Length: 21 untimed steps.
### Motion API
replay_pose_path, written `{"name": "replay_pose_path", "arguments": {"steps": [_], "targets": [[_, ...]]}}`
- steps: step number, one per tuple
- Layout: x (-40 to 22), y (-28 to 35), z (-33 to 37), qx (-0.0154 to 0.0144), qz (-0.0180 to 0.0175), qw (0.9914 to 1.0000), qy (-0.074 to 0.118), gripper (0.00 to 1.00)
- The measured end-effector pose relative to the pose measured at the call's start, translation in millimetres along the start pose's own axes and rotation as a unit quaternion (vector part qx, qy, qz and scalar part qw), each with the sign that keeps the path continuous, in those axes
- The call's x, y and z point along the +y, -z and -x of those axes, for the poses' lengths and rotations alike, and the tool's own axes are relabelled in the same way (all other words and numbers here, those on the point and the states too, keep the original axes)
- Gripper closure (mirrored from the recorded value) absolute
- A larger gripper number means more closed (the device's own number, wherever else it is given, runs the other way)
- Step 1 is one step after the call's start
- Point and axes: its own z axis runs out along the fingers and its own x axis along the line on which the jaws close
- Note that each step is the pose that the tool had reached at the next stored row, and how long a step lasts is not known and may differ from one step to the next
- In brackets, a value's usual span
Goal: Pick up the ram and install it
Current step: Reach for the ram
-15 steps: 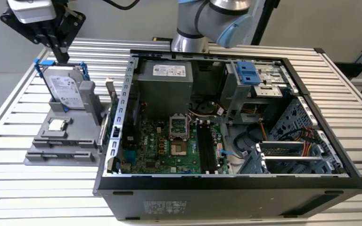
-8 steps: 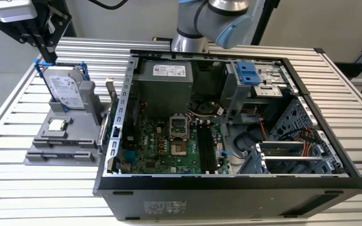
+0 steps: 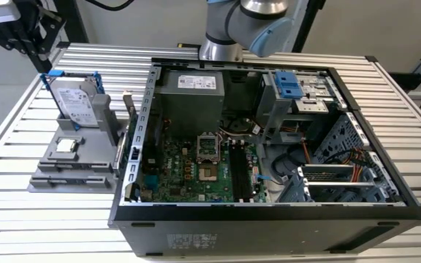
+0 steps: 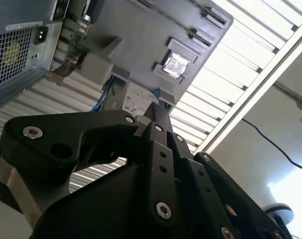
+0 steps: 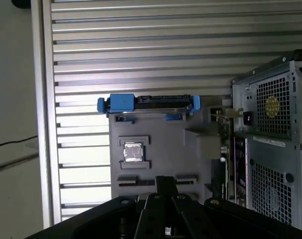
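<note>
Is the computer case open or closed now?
Open: the computer case has no side panel, and its motherboard lies exposed in the exterior view.

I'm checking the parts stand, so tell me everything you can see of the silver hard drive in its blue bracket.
The silver boxy hard drive stands on edge, leaning back, in an end slot of the grey plastic parts stand, on the exterior view's left of the open black computer case. A blue plastic bracket clips round its sides, and a white label covers its facing side.
</note>
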Motion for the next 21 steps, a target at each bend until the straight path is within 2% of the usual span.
{"name": "replay_pose_path", "arguments": {"steps": [5, 8, 11, 21], "targets": [[-0.4, 0.1, -0.8, 0.0002, 0.0, 1.0, 0.0, 1.0], [-5.5, 0.3, -0.4, 0.0001, 0.0, 1.0, 0.0, 1.0], [-15.8, 0.8, 0.2, 0.0002, 0.0, 1.0, 0.0, 1.0], [-58.1, 2.7, 2.8, 0.0021, -0.0002, 0.99999, -0.003, 1.0]]}}
